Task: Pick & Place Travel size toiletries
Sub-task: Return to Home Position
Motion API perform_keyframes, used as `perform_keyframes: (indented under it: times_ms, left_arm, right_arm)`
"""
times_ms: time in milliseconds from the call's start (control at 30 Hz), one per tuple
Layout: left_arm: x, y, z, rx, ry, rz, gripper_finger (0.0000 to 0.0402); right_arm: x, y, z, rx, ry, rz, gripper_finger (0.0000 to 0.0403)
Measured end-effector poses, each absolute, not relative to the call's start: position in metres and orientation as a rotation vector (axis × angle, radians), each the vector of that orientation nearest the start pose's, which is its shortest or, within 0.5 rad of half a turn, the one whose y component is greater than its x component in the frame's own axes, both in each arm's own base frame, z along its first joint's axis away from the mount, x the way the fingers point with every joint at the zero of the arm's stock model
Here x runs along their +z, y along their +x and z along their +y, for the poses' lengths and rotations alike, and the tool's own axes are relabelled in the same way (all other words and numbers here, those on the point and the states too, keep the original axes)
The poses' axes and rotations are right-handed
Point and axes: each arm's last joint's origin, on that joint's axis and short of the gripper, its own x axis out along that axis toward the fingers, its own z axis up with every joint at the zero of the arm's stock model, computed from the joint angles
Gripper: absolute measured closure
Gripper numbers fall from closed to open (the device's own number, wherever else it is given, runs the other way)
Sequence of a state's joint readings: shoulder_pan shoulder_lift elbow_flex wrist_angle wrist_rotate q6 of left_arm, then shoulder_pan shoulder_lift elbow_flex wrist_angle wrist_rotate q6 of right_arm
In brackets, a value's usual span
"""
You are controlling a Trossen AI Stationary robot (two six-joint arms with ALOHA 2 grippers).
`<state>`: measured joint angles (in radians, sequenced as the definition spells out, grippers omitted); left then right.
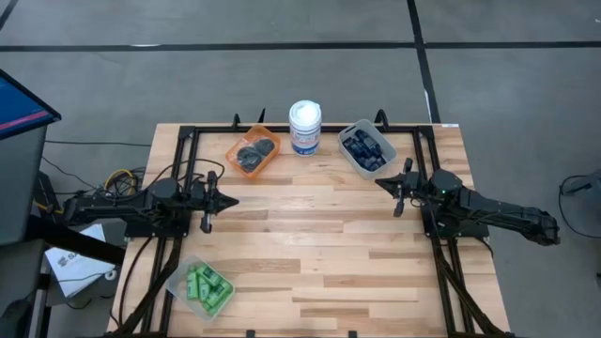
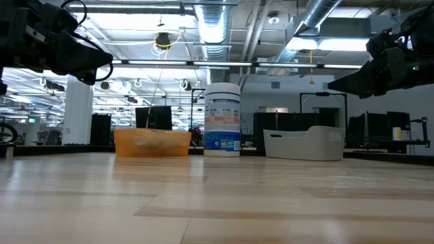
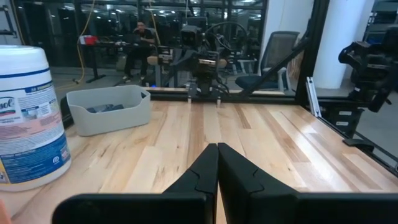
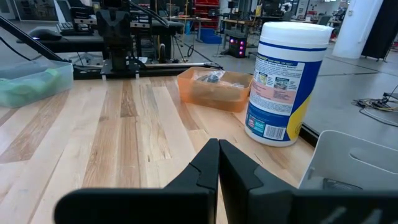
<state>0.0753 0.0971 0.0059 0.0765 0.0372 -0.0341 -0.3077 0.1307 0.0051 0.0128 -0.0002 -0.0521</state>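
L gripper [image 3: 217, 149] is seen shut tight, nothing held, raised over the table [image 1: 310, 235] at left-centre. R gripper [image 4: 219, 145] is likewise shut and empty, opp. it at right. Green bottles [image 1: 207, 286] are found in the clear bin [image 1: 177, 280], near-left corner. At the far edge, grey pots [image 1: 252, 155] are in the orange bin [image 1: 268, 134] and navy tubes [image 1: 364, 148] in the grey bin [image 1: 388, 145], w/ a white tub [image 1: 304, 127] between those two bins.

Around your pale wooden worktop [image 1: 310, 244] lies a grey concrete floor [image 1: 282, 84] crossed by dark lines [image 1: 141, 47]. Overhead you have bare silver ducts [image 2: 211, 20] and bright strip lights [image 2: 306, 43]. Beyond stand an office chair [image 3: 277, 50] and what looks like a seated person [image 3: 140, 40].
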Motion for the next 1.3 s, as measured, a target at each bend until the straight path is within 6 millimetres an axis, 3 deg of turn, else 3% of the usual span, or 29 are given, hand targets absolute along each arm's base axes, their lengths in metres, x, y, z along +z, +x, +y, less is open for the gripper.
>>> perform_keyframes:
  times_ms: [1300]
  left_arm:
    - [0.1654,0.1040,0.0068,0.039,-0.035,0.012,0.0401]
  right_arm:
    - [0.1558,0.1000,-0.0318,-0.304,-0.034,0.120,0.0402]
